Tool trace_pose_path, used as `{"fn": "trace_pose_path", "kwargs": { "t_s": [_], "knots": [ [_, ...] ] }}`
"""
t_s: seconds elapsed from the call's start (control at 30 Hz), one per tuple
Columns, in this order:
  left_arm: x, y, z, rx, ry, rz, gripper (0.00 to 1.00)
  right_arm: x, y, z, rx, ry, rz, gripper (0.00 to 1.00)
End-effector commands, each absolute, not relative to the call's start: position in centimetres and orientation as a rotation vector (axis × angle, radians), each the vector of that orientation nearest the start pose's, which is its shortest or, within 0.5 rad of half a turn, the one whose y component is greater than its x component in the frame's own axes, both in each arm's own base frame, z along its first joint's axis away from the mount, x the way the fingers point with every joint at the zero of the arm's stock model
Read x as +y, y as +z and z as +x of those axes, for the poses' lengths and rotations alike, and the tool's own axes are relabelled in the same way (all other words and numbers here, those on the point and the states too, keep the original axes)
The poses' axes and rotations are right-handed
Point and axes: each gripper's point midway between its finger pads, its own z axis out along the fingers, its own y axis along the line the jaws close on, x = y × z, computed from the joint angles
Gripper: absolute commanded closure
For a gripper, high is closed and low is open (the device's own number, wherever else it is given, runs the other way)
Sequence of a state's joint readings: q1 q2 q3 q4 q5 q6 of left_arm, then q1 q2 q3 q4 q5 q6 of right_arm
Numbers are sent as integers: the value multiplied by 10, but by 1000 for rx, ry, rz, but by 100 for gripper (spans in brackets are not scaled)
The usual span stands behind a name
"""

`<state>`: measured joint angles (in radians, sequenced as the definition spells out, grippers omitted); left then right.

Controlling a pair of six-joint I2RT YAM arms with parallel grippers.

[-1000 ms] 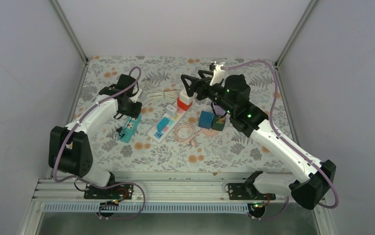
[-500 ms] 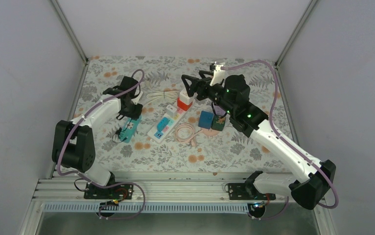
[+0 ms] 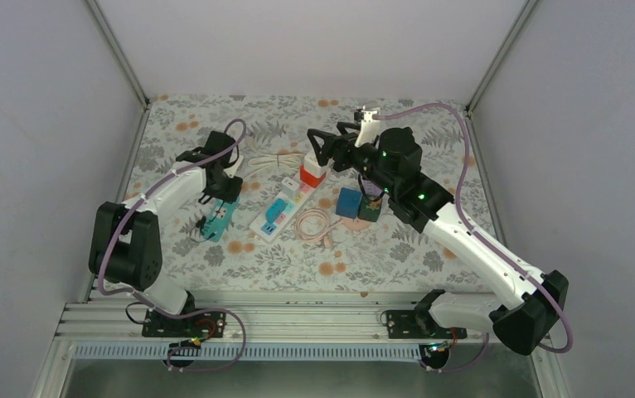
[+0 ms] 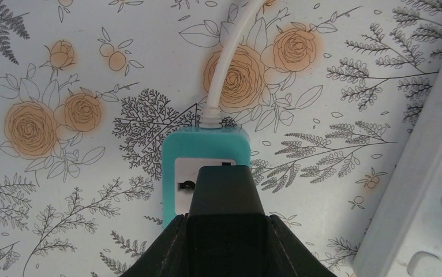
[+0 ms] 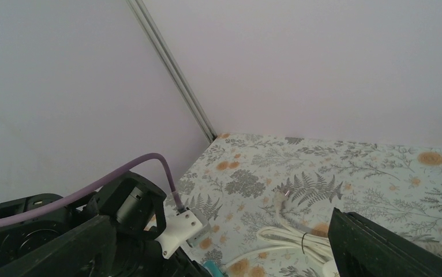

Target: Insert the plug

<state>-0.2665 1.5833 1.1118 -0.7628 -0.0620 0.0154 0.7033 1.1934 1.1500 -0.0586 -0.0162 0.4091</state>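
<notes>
A black plug [image 4: 224, 193] sits between the fingers of my left gripper [image 4: 224, 222], which is shut on it. Just beyond it lies a teal socket block [image 4: 172, 147] with a white socket face [image 4: 183, 173] and a white cord [image 4: 230, 57]. The plug hides most of the socket face, and I cannot tell whether it touches it. From above, the left gripper [image 3: 219, 184] points down at the teal block [image 3: 218, 219]. My right gripper [image 3: 321, 143] hangs open and empty in the air over a red and white adapter [image 3: 312, 171].
A long white power strip [image 3: 283, 207] with coloured plugs lies right of the teal block, and its edge [image 4: 432, 190] shows in the left wrist view. A blue block [image 3: 348, 201], a green block [image 3: 370, 209], a pink cable coil [image 3: 314, 224] and a bundled white cord [image 3: 277, 159] lie around it.
The left arm has come down a little, and its gripper with the plug has shifted slightly over the teal block. The right arm has not moved.
</notes>
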Motion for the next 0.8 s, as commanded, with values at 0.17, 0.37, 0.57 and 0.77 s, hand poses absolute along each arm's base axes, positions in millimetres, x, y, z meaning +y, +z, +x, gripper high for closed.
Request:
{"fn": "trace_pose_path", "kwargs": {
  "t_s": [0.17, 0.37, 0.57, 0.77],
  "knots": [
    [-67, 22, 315, 2958, 125, 391, 85, 260, 384, 317, 1716, 806, -243, 5],
    [-72, 12, 315, 2993, 90, 352, 84, 253, 385, 317, 1713, 785, -228, 5],
    [-106, 47, 349, 2878, -153, 281, 82, 247, 386, 317, 1706, 769, -207, 5],
    [-95, 53, 363, 2874, -40, 240, 66, 235, 387, 318, 1713, 729, -169, 5]
  ]
}}
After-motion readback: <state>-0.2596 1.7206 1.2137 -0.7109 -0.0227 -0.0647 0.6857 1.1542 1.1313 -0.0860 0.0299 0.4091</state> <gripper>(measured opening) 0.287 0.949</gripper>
